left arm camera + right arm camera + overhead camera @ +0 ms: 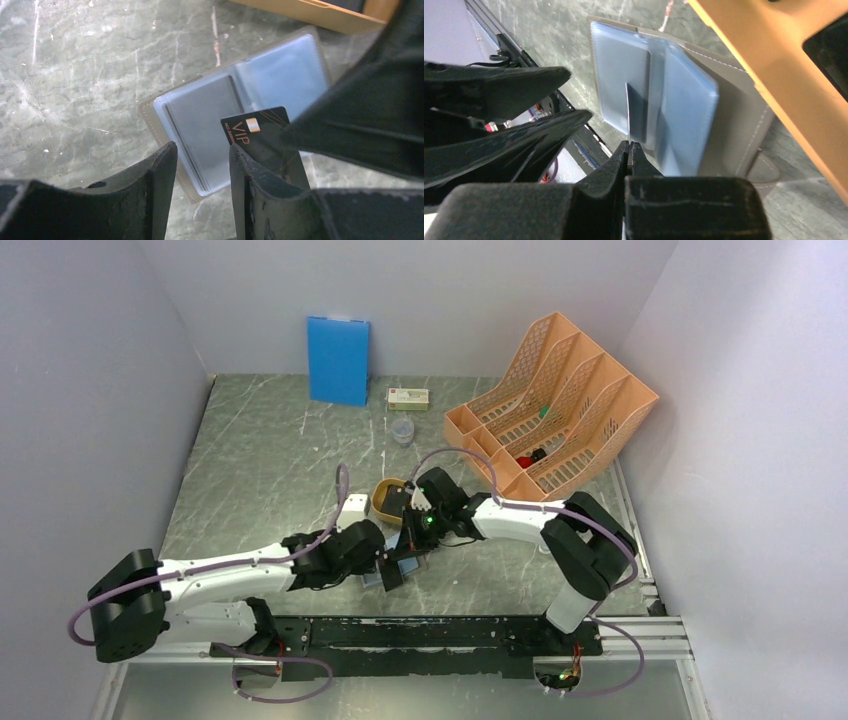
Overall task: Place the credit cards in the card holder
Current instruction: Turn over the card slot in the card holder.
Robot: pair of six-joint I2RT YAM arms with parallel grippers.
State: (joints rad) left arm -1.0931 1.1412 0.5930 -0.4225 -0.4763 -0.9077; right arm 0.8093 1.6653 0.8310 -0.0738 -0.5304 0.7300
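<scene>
Steer thin black VIP card point(257, 132), clamped in right claw point(628, 147), edge-first into open grey folding card holder point(619, 70) just ahead; hold parted, empty left claw point(202, 152) aside.

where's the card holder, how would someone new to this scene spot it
On the grey-green marbled table, look near the middle, beside the mustard-yellow oval tray, on its near side. The card holder lies open there. Unlike the tray, it is a flat grey case with pale blue clear pockets, and a black VIP card is held over it.
</scene>
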